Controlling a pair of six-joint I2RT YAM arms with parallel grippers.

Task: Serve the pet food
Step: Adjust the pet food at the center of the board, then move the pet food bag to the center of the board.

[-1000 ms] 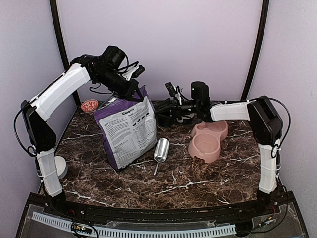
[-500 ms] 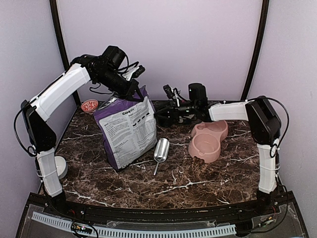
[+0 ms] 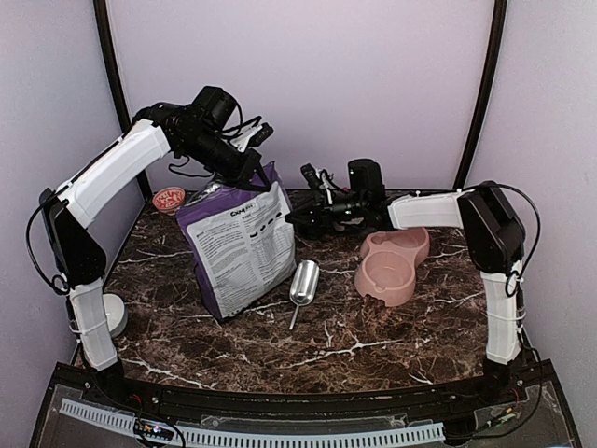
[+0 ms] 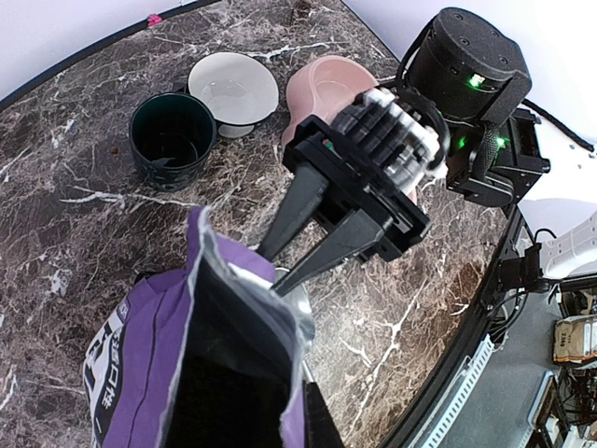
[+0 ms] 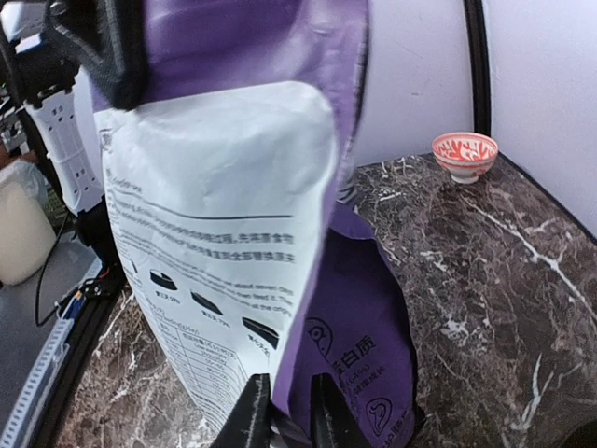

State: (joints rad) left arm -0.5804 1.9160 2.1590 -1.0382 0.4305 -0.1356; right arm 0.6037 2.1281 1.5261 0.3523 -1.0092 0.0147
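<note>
The purple-and-grey bag (image 3: 242, 250) stands upright left of centre. My left gripper (image 3: 252, 175) is shut on its top rim; one of its fingers (image 4: 326, 422) shows beside the open mouth (image 4: 224, 373), which is dark inside. The pet food is hidden. My right gripper (image 3: 291, 217) reaches in from the right, and its fingers (image 4: 303, 210) converge on the bag's right edge. In the right wrist view the bag (image 5: 233, 215) fills about half the frame, and its purple edge is pinched in the right gripper (image 5: 287, 418). The pink double bowl (image 3: 392, 266) sits to the right.
A metal scoop (image 3: 303, 283) lies between bag and pink bowl. A small red patterned bowl (image 3: 170, 199) stands at the back left. A dark green mug (image 4: 173, 140) and a white bowl (image 4: 233, 86) stand behind the right arm. A white round object (image 3: 114, 315) sits at the left edge.
My right gripper has slid left to the bag's right edge and closed on it. The left arm and the bag have stayed where they were.
</note>
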